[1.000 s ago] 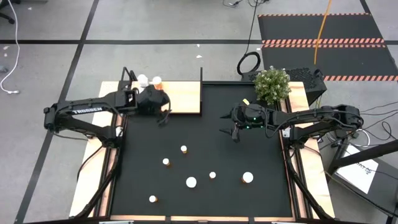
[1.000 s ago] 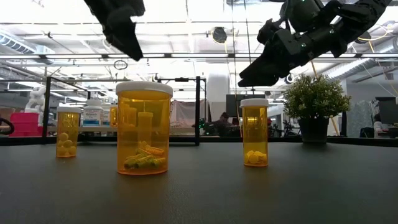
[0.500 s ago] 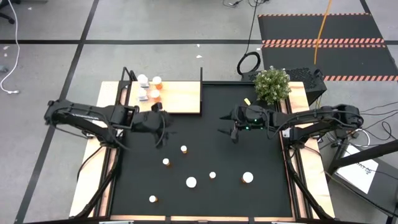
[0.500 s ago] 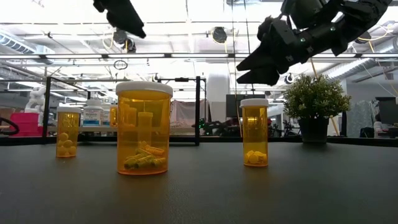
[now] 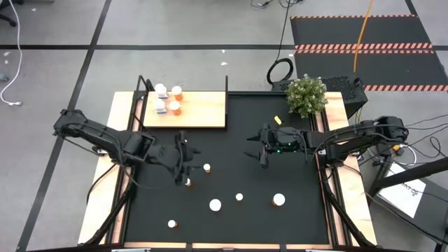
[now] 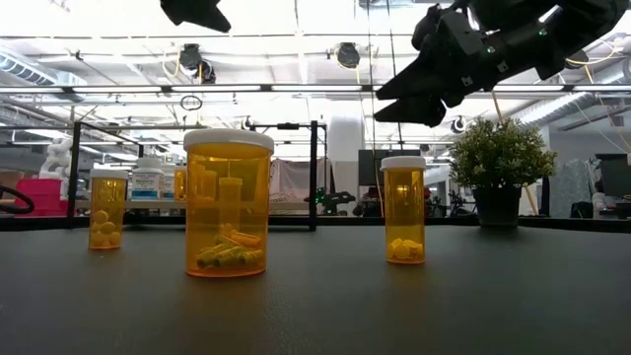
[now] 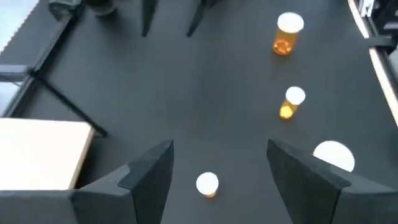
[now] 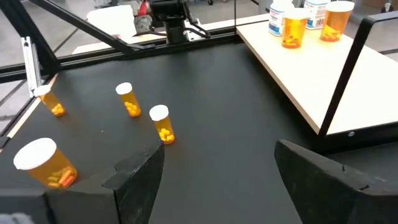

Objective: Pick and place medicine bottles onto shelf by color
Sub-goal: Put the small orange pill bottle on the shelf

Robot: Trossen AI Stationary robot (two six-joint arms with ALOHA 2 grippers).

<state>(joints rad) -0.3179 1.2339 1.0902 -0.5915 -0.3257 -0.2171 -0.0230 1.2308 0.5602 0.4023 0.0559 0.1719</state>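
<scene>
Several orange medicine bottles with white caps stand upright on the black mat [image 5: 231, 119]: a small one [image 5: 207, 167], another [image 5: 187, 182], a wide one [image 5: 215, 205] and others toward the near edge. More bottles [image 5: 173, 106], some of them white, stand at the far left of the light-wood shelf [image 5: 203, 110]. My left gripper [image 5: 189, 162] hangs open above the mat beside the two small bottles, and one of them [image 7: 207, 183] shows between its fingers. My right gripper [image 5: 253, 149] is open in the air over the mat's right half.
A potted plant [image 5: 306, 95] stands at the mat's far right corner. Thin black posts [image 5: 227, 84] rise at the shelf's edges. Wooden side strips [image 5: 105, 189] flank the mat. The mat's middle between the two grippers [image 5: 224, 150] is bare.
My left gripper has swung from the shelf's near edge toward the table's near edge and now hangs over the mat by the small bottles; it has stayed open. My right gripper has edged a little toward the near edge. No bottle has moved.
</scene>
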